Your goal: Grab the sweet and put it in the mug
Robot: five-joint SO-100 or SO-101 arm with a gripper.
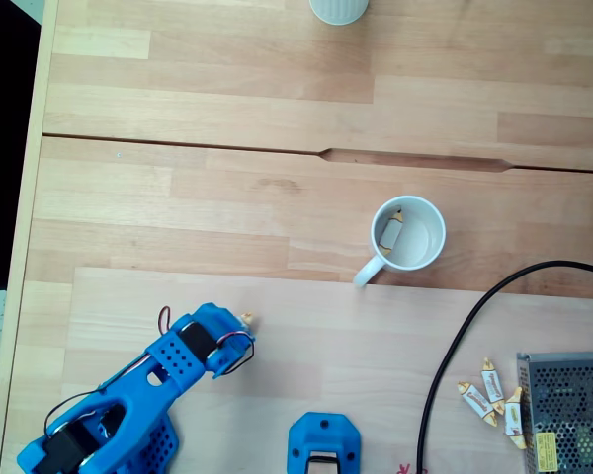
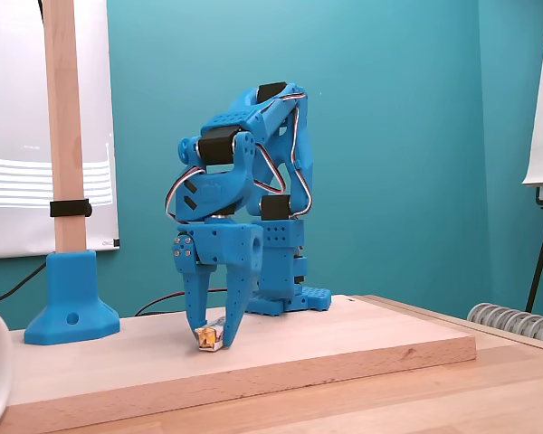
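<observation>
Closing on a sweet (image 2: 208, 337) against the tabletop (image 2: 344, 348), gripper (image 2: 214, 338) narrowed around it, lift and carry to the distant mug (image 1: 408, 235) left, one candy (image 1: 389, 233) already inside.

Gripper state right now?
Gripper: down on the board, fingers around a sweet; cannot tell if clamped.
</observation>
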